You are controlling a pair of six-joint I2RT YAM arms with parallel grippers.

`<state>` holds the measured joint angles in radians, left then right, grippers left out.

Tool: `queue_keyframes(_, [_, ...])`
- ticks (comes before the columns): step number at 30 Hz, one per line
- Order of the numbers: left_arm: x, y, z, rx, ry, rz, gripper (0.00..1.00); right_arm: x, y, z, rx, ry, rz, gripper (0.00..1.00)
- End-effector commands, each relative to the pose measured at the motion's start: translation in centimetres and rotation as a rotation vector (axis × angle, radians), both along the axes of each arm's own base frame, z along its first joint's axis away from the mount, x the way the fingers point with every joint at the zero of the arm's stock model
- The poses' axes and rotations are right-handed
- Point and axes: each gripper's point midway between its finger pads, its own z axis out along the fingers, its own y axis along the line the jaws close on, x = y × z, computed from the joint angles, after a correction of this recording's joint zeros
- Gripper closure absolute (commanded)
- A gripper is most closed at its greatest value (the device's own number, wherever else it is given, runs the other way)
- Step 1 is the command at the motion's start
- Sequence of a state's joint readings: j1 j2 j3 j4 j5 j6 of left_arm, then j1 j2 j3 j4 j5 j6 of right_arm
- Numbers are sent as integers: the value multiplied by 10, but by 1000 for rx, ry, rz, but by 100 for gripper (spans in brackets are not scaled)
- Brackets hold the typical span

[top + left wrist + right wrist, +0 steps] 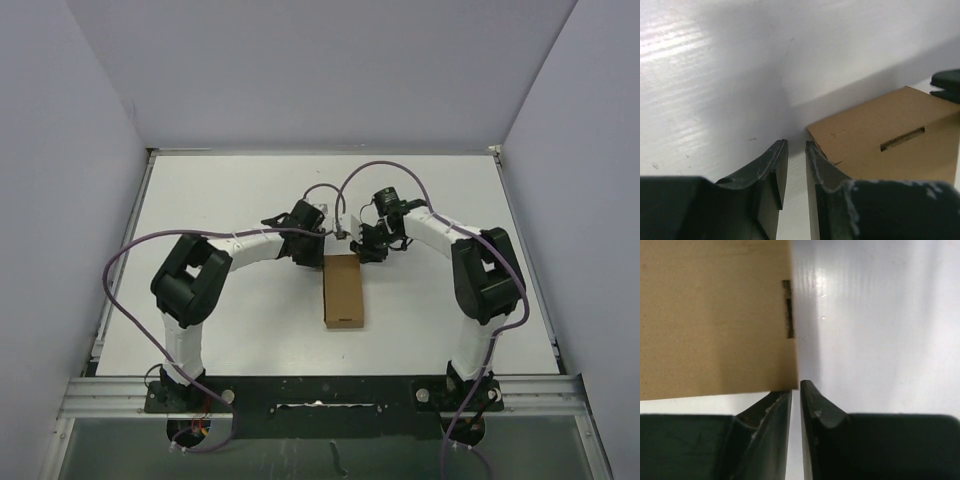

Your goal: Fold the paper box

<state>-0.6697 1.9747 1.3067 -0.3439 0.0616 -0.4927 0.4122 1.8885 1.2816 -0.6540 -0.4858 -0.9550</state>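
The paper box (pixel 343 291) is a small brown carton lying flat in the middle of the table, its long side running front to back. My left gripper (pixel 318 254) sits at its far left corner and my right gripper (pixel 363 248) at its far right corner. In the left wrist view the box (pixel 880 135) shows a slot (pixel 902 138), and the left gripper (pixel 796 142) is nearly closed and empty beside the box's corner. In the right wrist view the right gripper (pixel 796 385) is closed and empty at the edge of the box (pixel 715 315).
The white table (pixel 220 200) is walled in by grey panels at the back and sides. Purple cables (pixel 130 250) loop over both arms. A metal rail (pixel 320 390) runs along the near edge by the arm bases.
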Motion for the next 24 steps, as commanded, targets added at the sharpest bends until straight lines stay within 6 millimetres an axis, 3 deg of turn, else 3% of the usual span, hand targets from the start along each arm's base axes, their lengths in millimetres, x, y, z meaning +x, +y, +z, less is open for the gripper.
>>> queue_keyframes(1, [11, -20, 79, -234, -160, -26, 79, 14, 16, 55, 217, -118, 34, 82])
queue_keyframes(6, [8, -2, 108, -278, -249, -9, 77, -12, 8, 65, 278, -116, 94, 77])
queue_keyframes(9, [-8, 7, 112, -300, -271, -19, 78, -34, 4, 62, 288, -97, 128, 75])
queue_keyframes(16, [-68, 26, 64, -267, -123, -13, 85, -87, -1, 35, 236, 27, 191, 81])
queue_keyframes(21, [-99, 6, 46, -272, -68, -56, 90, -105, 6, 21, 188, 55, 235, 83])
queue_keyframes(24, [-102, -13, 44, -277, -63, -88, 91, -109, 14, 14, 157, 70, 257, 84])
